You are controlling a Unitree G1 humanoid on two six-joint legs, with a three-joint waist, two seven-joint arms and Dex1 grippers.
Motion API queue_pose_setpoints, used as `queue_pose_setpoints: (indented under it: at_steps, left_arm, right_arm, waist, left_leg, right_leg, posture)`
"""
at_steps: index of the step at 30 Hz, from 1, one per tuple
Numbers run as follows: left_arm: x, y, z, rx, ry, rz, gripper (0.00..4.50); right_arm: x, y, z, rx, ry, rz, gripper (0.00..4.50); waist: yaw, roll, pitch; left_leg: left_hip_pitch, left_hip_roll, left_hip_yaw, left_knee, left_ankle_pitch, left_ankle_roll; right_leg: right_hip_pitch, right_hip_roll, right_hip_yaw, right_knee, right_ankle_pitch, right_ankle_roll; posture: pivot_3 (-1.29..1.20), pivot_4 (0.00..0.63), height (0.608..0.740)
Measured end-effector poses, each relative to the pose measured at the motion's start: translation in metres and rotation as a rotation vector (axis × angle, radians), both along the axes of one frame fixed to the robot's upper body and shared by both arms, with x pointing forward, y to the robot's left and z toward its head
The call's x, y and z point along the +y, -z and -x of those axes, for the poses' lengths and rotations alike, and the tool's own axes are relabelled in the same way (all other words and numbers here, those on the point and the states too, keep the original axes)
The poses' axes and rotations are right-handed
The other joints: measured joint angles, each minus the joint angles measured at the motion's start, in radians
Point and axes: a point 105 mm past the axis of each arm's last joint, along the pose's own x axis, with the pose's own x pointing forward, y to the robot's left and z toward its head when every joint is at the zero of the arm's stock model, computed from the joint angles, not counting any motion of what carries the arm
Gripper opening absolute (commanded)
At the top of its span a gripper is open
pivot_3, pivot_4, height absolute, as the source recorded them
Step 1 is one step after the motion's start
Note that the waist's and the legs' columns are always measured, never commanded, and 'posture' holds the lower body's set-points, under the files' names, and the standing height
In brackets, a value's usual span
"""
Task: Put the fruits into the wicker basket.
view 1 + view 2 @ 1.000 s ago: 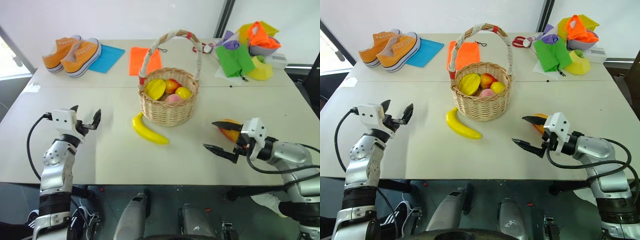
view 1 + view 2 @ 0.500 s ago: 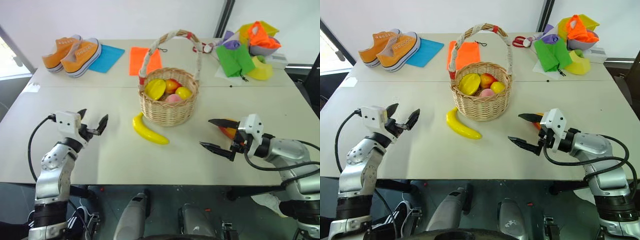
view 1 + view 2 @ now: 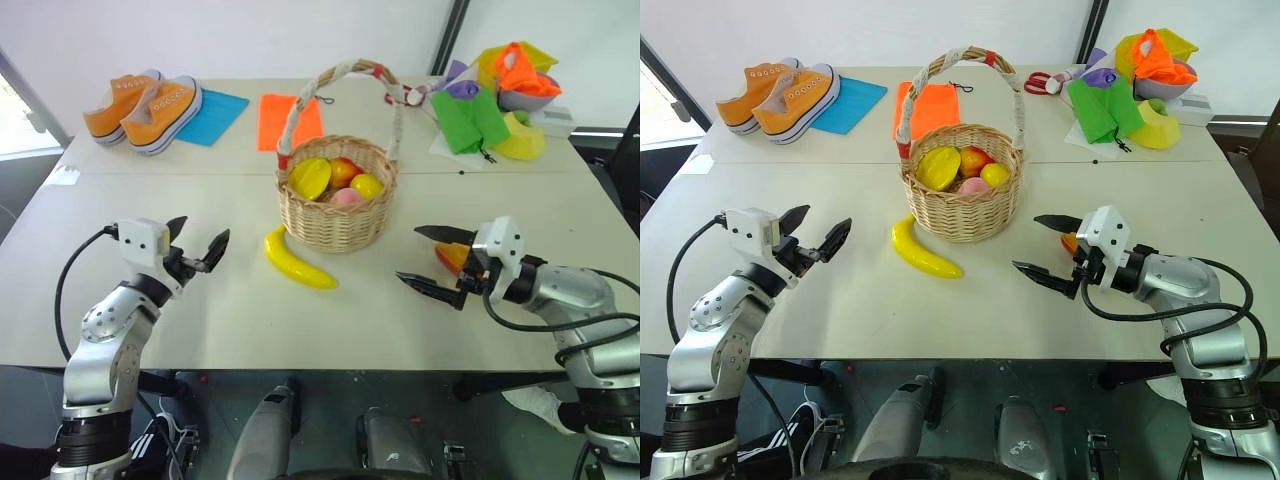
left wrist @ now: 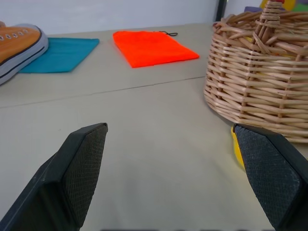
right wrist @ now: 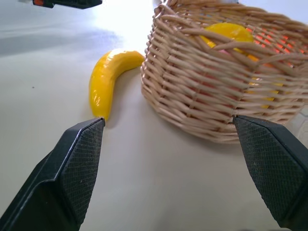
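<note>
We see the wicker basket (image 3: 337, 205) standing near the middle of the pale table (image 3: 240, 310), its tall cloth-wrapped handle arching over it. Inside it lie several fruits: a yellow one (image 3: 310, 177) on the left side, a red one (image 3: 346, 170) behind, a small yellow one (image 3: 367, 185) on the right and a pink one (image 3: 347, 197) at the front. The banana (image 3: 297, 261) lies on the table just in front of the basket on its left side, one end close to the basket's base; whether it touches the wicker we cannot tell. The mango (image 3: 452, 257) lies on the table to the right of the basket, partly hidden behind our right gripper (image 3: 428, 257), whose two black fingers stand wide apart and hold nothing; they point toward the basket and the banana, and the wrist view frames both between them. Our left gripper (image 3: 198, 244) hovers over the table to the left of the banana, well apart from it, its fingers also spread wide and empty. At the far edge of the table we see a pair of orange sneakers (image 3: 145, 107) beside a blue cloth (image 3: 213, 115), an orange cloth (image 3: 290, 120) behind the basket, and a heap of coloured cloths (image 3: 495, 90) at the far right corner.
</note>
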Motion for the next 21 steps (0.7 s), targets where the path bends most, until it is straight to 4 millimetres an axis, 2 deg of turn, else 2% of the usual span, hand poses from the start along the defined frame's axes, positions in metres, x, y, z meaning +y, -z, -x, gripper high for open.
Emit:
queue_pose_setpoints:
  at_steps: [4, 6, 9, 12, 14, 17, 21]
  left_arm:
    - [-0.001, 0.000, 0.005, -0.010, 0.040, -0.028, 4.50]
    - [-0.004, -0.001, 0.011, -0.017, 0.095, -0.066, 4.50]
    - [-0.020, -0.007, 0.032, -0.030, 0.284, -0.130, 4.50]
    - [-0.046, -0.015, 0.055, -0.028, 0.540, -0.182, 4.50]
    - [-0.059, -0.024, 0.063, -0.051, 0.653, -0.199, 4.50]
    - [-0.072, -0.028, 0.070, -0.048, 0.768, -0.211, 4.50]
    - [-0.078, -0.024, 0.075, -0.014, 0.840, -0.202, 4.50]
  right_arm:
    - [-0.003, -0.002, -0.007, -0.032, 0.047, -0.022, 4.45]
    - [-0.013, -0.009, -0.017, -0.070, 0.114, -0.026, 4.45]
    - [-0.033, -0.014, -0.026, -0.047, 0.233, 0.015, 4.45]
    - [-0.069, -0.005, -0.030, 0.122, 0.395, 0.131, 4.45]
    - [-0.086, -0.004, -0.026, 0.215, 0.451, 0.191, 4.45]
    - [-0.090, 0.005, -0.021, 0.274, 0.454, 0.229, 4.45]
    - [-0.093, 0.031, -0.016, 0.341, 0.480, 0.261, 4.45]
  waist:
    - [-0.001, 0.000, 0.000]
    - [-0.001, 0.000, 0.000]
    - [0.000, 0.000, 0.000]
    - [0.010, 0.001, 0.000]
    - [0.015, 0.001, 0.000]
    - [0.017, 0.001, 0.000]
    - [0.016, 0.001, 0.000]
  left_leg:
    - [0.000, 0.000, 0.000, 0.000, 0.000, 0.000]
    - [0.000, 0.000, 0.001, -0.001, 0.000, 0.000]
    - [-0.001, 0.000, 0.000, -0.002, 0.000, 0.000]
    - [-0.002, 0.000, 0.001, -0.002, -0.001, -0.002]
    - [-0.002, 0.000, 0.001, -0.002, -0.002, -0.002]
    - [-0.002, 0.000, 0.002, -0.002, -0.002, 0.000]
    - [-0.003, 0.000, 0.004, -0.002, -0.002, 0.002]
  right_leg:
    - [0.000, 0.000, 0.000, 0.000, 0.000, 0.000]
    - [-0.001, 0.000, 0.000, -0.001, 0.000, 0.000]
    - [-0.002, -0.001, 0.001, -0.001, 0.000, -0.001]
    - [-0.003, -0.002, 0.002, -0.001, -0.002, -0.004]
    - [-0.003, -0.003, 0.002, -0.001, -0.003, -0.005]
    - [-0.002, -0.004, 0.002, -0.003, -0.003, -0.006]
    - [-0.003, -0.004, 0.002, -0.004, -0.002, -0.004]
  posture:
    - [0.00, 0.150, 0.740]
    - [0.00, 0.150, 0.740]
    - [0.00, 0.150, 0.740]
    - [0.00, 0.150, 0.740]
    - [0.00, 0.150, 0.740]
    - [0.00, 0.150, 0.740]
    - [0.00, 0.150, 0.740]
